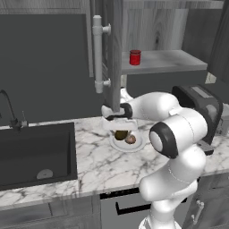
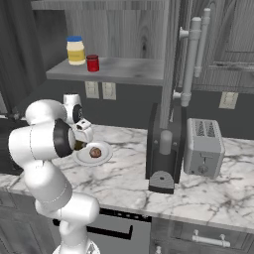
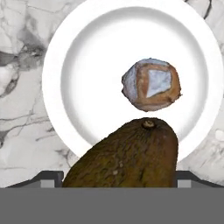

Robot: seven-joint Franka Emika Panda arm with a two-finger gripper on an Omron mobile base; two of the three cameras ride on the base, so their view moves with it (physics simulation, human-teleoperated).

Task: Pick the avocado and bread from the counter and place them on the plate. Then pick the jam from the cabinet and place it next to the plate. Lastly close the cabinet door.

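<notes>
The tool [image 1: 120, 129] seems to hold the avocado [image 3: 127, 155] over the plate [image 3: 57, 87] (bread [image 3: 151, 84] there); dropped carelessly, it may roll off.

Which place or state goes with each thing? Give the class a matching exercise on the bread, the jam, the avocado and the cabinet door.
Things:
1. bread
2. jam
3. avocado
4. cabinet door

Places or states:
A. standing open
B. on the cabinet shelf
C. lying on the white plate, clear of the jaws
D. between the jaws, at the plate's edge

Pairs: 1-C, 2-B, 3-D, 4-A
</notes>
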